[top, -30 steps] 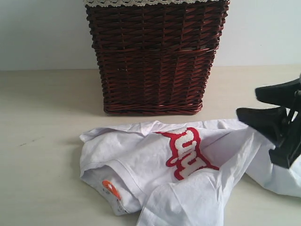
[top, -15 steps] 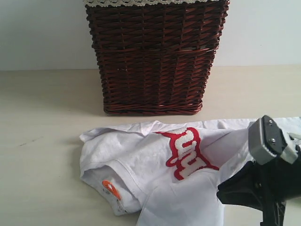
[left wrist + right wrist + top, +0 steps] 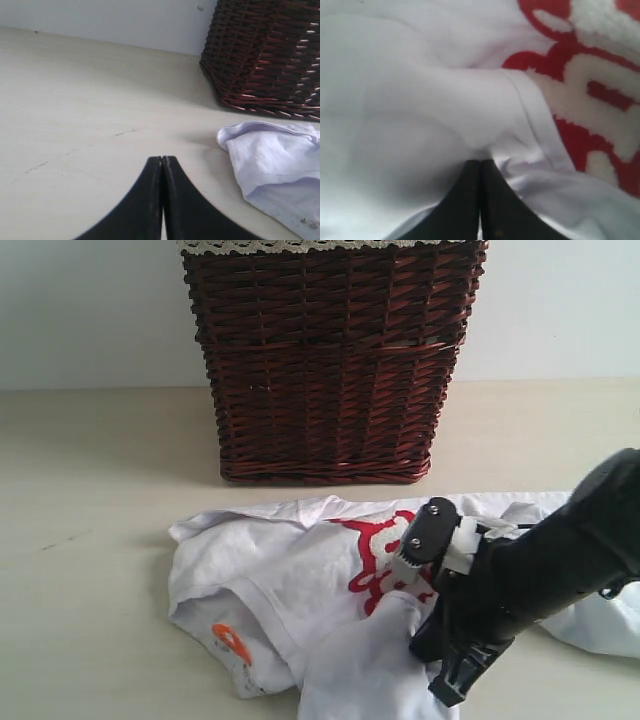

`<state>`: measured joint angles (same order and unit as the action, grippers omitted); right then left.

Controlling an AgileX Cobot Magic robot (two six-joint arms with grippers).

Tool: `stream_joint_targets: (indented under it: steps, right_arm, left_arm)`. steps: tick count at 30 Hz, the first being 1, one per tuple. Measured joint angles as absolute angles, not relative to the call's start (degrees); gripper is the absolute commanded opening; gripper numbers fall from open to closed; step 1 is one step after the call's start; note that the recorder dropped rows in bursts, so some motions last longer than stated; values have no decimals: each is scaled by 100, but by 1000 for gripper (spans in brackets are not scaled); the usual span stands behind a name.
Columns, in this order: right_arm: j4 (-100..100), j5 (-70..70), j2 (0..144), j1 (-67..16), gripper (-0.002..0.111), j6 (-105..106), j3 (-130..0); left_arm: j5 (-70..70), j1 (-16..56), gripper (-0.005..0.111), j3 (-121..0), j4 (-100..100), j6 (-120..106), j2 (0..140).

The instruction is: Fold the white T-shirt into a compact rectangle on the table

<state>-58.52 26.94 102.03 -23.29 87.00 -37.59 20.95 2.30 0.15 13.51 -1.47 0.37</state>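
Note:
The white T-shirt (image 3: pixel 280 580) lies crumpled on the table (image 3: pixel 90 540) in front of the basket, with its red-outlined lettering (image 3: pixel 372 552) partly showing and an orange tag (image 3: pixel 232 642) at the near left. My right gripper (image 3: pixel 430 655) reaches down onto the shirt's right middle. In the right wrist view, this gripper (image 3: pixel 480 162) is shut, pinching puckered white cloth (image 3: pixel 420 100) beside the lettering (image 3: pixel 590 85). My left gripper (image 3: pixel 162 158) is shut and empty over bare table (image 3: pixel 75 100), apart from the shirt's edge (image 3: pixel 270 160).
A tall dark wicker basket (image 3: pixel 330 360) with a lace-trimmed liner stands behind the shirt, close to its far edge; the left wrist view shows this basket (image 3: pixel 265 50) too. A pale wall runs along the back of the table.
My right gripper swung in from the right edge, came down onto the shirt's middle and shut on the cloth. The fabric near the lettering has bunched and shifted. The left gripper stayed shut.

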Motion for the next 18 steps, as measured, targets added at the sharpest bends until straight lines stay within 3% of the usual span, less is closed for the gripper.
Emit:
stream_joint_targets:
  steps: [9, 14, 18]
  right_arm:
    - [-4785, 3919, 10681, -3650, 0, 7379, -4845]
    - [-4795, 4123, 10691, -3950, 0, 7145, -5438]
    - [-4453, 4544, 10419, -3952, 18, 6749, -5521]
  left_arm:
    - [2095, 230, 0, 15, 1351, -147, 37]
    - [2095, 230, 0, 15, 1351, -147, 37]
    - [2095, 230, 0, 15, 1351, -147, 37]
